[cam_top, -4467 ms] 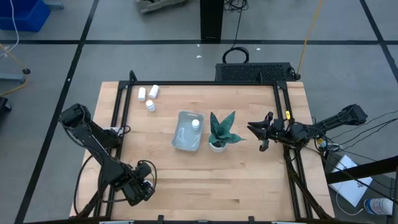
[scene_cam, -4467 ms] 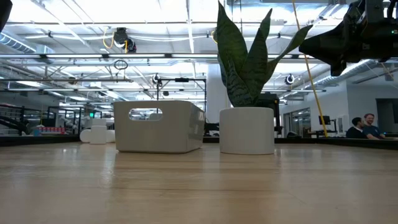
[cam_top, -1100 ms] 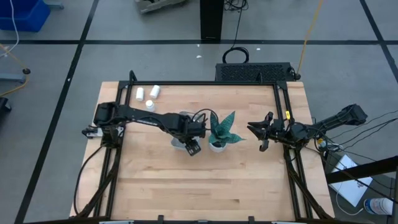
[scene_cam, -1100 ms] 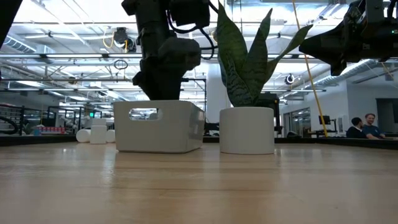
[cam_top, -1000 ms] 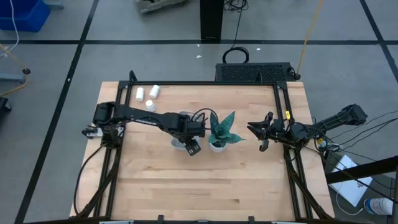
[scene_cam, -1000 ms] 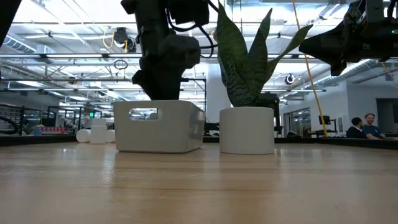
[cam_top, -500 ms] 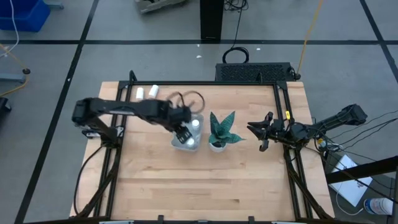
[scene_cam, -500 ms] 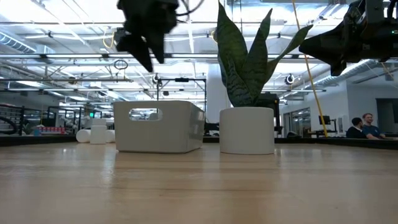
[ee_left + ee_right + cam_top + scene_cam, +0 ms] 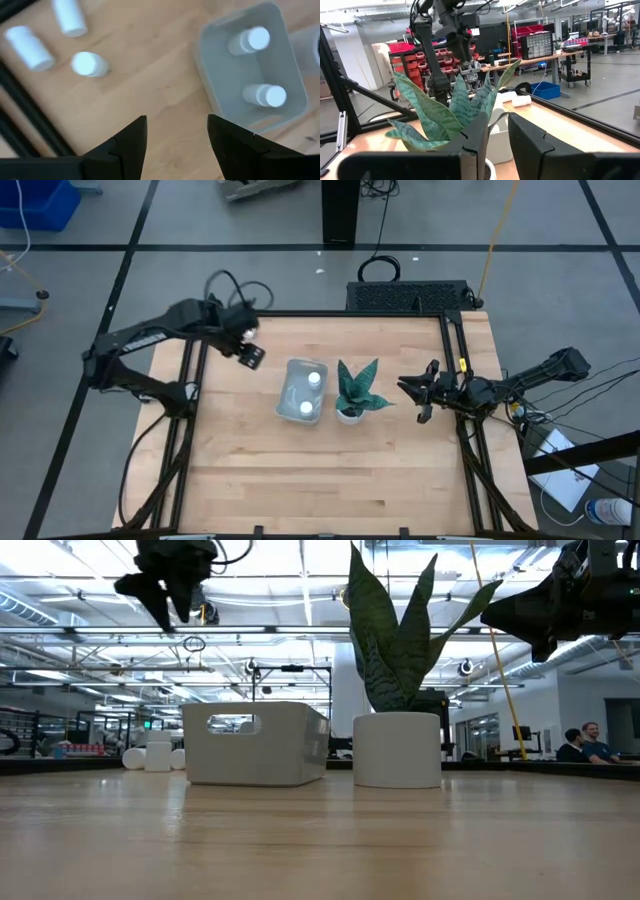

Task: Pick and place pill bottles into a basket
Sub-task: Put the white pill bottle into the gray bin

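The pale grey-blue basket (image 9: 302, 391) rests on the wooden table, with two white pill bottles (image 9: 314, 379) (image 9: 306, 408) in it, caps up. It also shows in the left wrist view (image 9: 280, 50). Three more bottles (image 9: 89, 64) (image 9: 29, 41) (image 9: 69, 17) rest on the table near its far left corner. My left gripper (image 9: 247, 352) (image 9: 175, 135) is open and empty, high above the table between those bottles and the basket. My right gripper (image 9: 425, 392) is nearly closed and empty, in the air right of the plant.
A small white pot with a green spiky plant (image 9: 353, 390) stands right beside the basket. Black frame rails (image 9: 195, 370) run along the table's left, far and right sides. Bare wood fills the near half of the table (image 9: 320, 480).
My left gripper has risen out of the basket and swung toward the table's far left corner, short of the three loose bottles. A second bottle now shows in the near part of the basket, where the gripper was.
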